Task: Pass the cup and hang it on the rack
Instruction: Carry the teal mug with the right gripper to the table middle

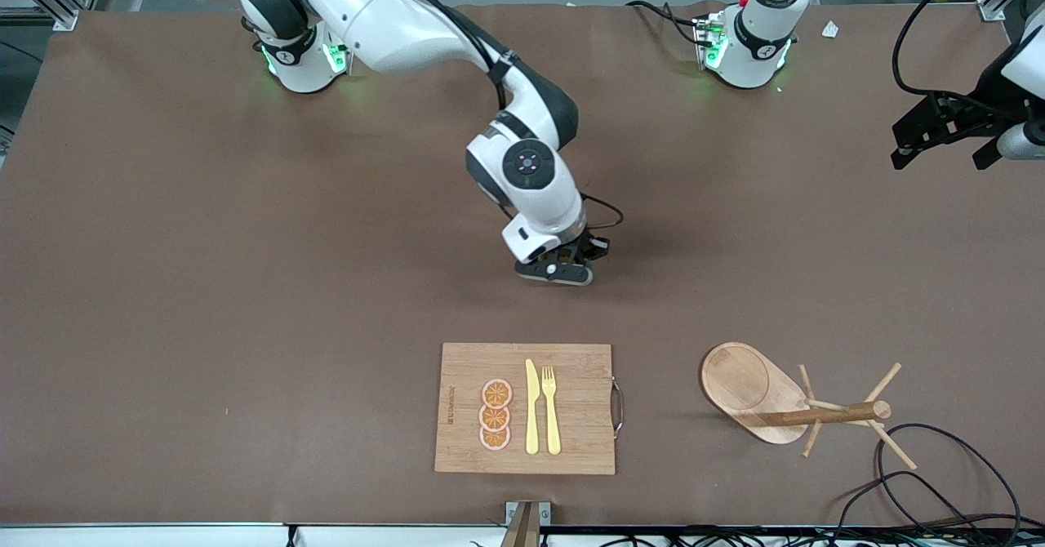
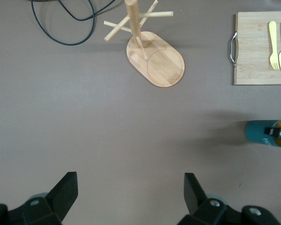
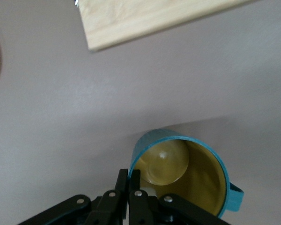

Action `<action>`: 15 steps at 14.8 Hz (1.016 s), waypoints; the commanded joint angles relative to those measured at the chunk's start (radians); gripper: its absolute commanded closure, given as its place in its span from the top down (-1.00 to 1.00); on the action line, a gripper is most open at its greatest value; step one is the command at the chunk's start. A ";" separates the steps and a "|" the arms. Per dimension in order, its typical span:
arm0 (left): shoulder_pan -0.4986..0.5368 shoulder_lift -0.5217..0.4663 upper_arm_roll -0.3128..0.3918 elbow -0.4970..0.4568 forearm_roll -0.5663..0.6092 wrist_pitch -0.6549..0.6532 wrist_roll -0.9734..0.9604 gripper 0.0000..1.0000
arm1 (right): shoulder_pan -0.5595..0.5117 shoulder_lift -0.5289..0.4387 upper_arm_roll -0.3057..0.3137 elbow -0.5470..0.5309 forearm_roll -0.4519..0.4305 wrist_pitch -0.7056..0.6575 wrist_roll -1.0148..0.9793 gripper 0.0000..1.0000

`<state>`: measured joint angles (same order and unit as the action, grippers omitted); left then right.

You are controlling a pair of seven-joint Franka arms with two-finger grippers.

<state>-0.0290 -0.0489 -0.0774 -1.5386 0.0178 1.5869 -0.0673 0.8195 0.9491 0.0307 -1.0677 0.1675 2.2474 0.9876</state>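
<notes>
The teal cup (image 3: 187,178) with its yellow inside is held by the rim in my right gripper (image 3: 129,172), which is shut on the wall with one finger inside and one outside. It is low over the table's middle. In the front view the right gripper (image 1: 563,273) hides the cup. The left wrist view shows the cup (image 2: 264,133) upright by the cutting board. The wooden rack (image 1: 784,404) stands near the front edge toward the left arm's end. My left gripper (image 1: 943,143) waits open, high over that end, with nothing between its fingers (image 2: 65,187).
A wooden cutting board (image 1: 580,449) with a yellow knife (image 1: 531,408), a fork (image 1: 551,408) and orange slices (image 1: 495,415) lies nearer the front camera than the cup. Black cables (image 1: 939,465) loop beside the rack at the table's front corner.
</notes>
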 commanded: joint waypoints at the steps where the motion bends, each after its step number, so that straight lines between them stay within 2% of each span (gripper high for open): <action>1: -0.005 0.012 -0.001 0.018 -0.004 -0.002 0.001 1.00 | 0.007 0.020 -0.011 0.051 0.018 -0.006 0.063 -0.87; 3: -0.012 0.024 -0.001 0.020 -0.005 0.016 -0.002 1.00 | 0.024 0.022 -0.011 0.048 0.018 -0.005 0.083 -0.36; 4: -0.012 0.030 -0.002 0.020 -0.005 0.027 -0.012 1.00 | 0.027 0.020 -0.011 0.048 0.018 -0.006 0.094 -0.02; 6: -0.014 0.041 -0.007 0.020 -0.007 0.036 -0.046 1.00 | 0.027 0.016 -0.012 0.046 0.012 -0.008 0.138 0.90; 7: -0.015 0.043 -0.007 0.020 -0.013 0.041 -0.054 1.00 | 0.026 0.008 -0.014 0.046 0.007 -0.012 0.134 1.00; 10: -0.017 0.057 -0.007 0.018 -0.044 0.064 -0.065 1.00 | -0.031 -0.027 -0.014 0.043 -0.058 -0.049 0.115 1.00; 12: -0.015 0.079 -0.008 0.020 -0.073 0.081 -0.100 1.00 | -0.078 -0.052 -0.015 0.043 -0.139 -0.066 0.111 1.00; 13: -0.019 0.086 -0.008 0.020 -0.071 0.085 -0.111 1.00 | -0.132 -0.056 -0.012 0.041 -0.170 -0.069 0.077 1.00; 15: -0.043 0.098 -0.022 0.020 -0.068 0.110 -0.137 1.00 | -0.254 -0.082 -0.003 0.041 -0.171 -0.158 -0.097 1.00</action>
<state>-0.0498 0.0302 -0.0878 -1.5384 -0.0400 1.6808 -0.1663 0.6817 0.9100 -0.0030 -1.0031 0.0144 2.1581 1.0250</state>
